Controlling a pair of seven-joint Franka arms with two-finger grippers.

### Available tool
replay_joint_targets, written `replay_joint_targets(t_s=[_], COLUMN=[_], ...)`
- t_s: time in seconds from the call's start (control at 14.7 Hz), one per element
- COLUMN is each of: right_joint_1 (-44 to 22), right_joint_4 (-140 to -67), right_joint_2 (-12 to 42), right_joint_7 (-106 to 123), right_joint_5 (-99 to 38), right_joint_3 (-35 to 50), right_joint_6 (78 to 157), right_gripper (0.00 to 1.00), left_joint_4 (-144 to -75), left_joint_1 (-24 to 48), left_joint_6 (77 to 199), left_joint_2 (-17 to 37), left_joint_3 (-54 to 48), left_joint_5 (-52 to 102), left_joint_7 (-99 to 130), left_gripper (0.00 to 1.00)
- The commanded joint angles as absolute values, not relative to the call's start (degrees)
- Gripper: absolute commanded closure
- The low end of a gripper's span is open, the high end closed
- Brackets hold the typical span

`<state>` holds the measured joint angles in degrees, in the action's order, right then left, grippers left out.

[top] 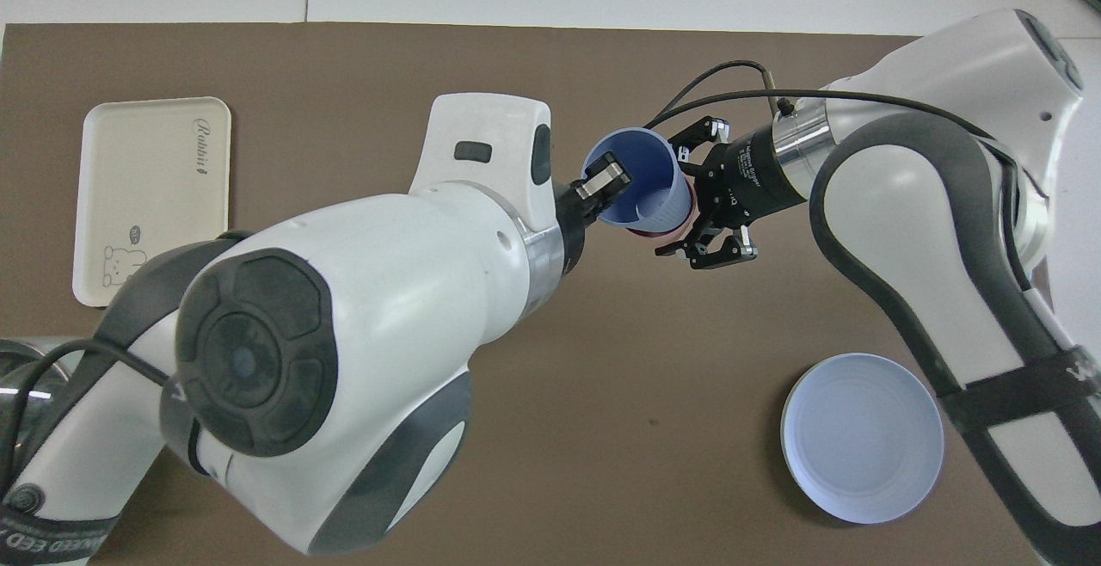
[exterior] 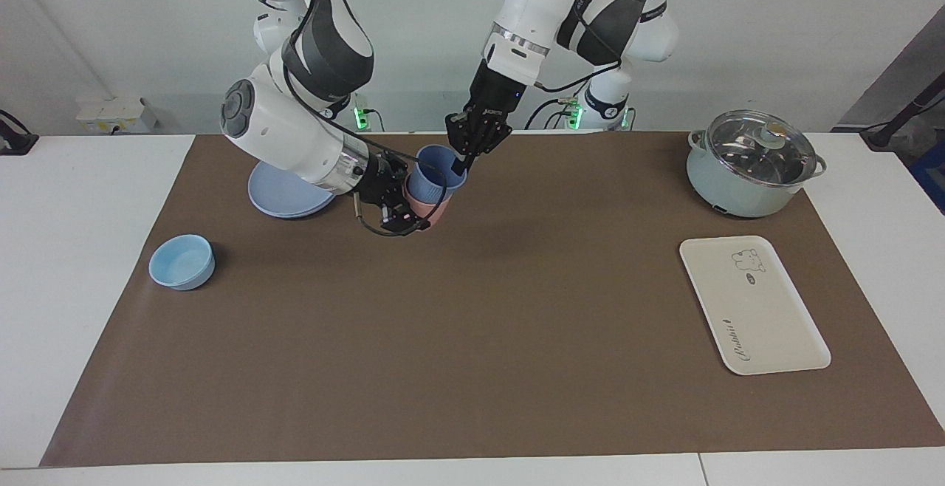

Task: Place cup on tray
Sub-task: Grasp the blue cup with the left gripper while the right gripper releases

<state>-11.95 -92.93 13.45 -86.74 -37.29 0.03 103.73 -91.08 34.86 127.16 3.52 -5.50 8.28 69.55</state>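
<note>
Two cups sit stacked well apart from the tray [exterior: 753,305], nearer the robots. Blue cup [exterior: 435,173] stands inside the pink cup [exterior: 428,210]. It looks light, stiff and a bit slippery, so the rim is best to grab. Left gripper [exterior: 461,161] pinches that rim, one finger inside. Right gripper [exterior: 402,202] squeezes the pink cup's side.

Facing and overhead views — shared mat [exterior: 472,338]
</note>
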Motion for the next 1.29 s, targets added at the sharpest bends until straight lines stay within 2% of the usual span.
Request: replay_joint_targets(t_s=[0.0, 0.27, 0.61, 0.75, 1.09, 1.23], right_joint_1=[-8.9, -4.1, 3.2, 4.8, 9.2, 11.2], right_joint_4=[-93.5, -93.6, -94.5, -95.4, -94.7, -94.2], right_joint_2=[12.4, 12.7, 17.1, 18.6, 26.2, 28.1], right_joint_7=[-84.6, -80.3, -71.4, -71.7, -64.0, -63.7], right_joint_5=[-37.9, -38.9, -41.1, -40.9, -42.0, -43.7], right_joint_3=[0.4, 0.5, 0.4, 0.4, 0.5, 0.5], right_joint_6=[104.0, 104.2, 104.2, 107.1, 107.6, 108.4], right_gripper=[1.00, 1.00, 1.00, 1.00, 1.00, 1.00], left_joint_4=[-86.6, -86.0, -97.6, -102.6, -104.3, -104.9], left_joint_1=[32.9, 27.1, 11.8, 4.9, -10.8, -14.8], left_joint_6=[119.8, 114.3, 114.6, 116.9, 123.1, 125.1], left_joint_2=[3.3, 2.2, -2.8, -2.7, 6.1, 8.6], left_joint_3=[-4.7, -4.7, -4.6, -4.6, -4.6, -4.6], left_joint_5=[9.8, 9.4, 13.7, 13.8, 14.1, 14.7], left_joint_7=[69.7, 62.8, 39.1, 27.8, 3.2, -6.1], left_gripper=[1.00, 1.00, 1.00, 1.00, 1.00, 1.00])
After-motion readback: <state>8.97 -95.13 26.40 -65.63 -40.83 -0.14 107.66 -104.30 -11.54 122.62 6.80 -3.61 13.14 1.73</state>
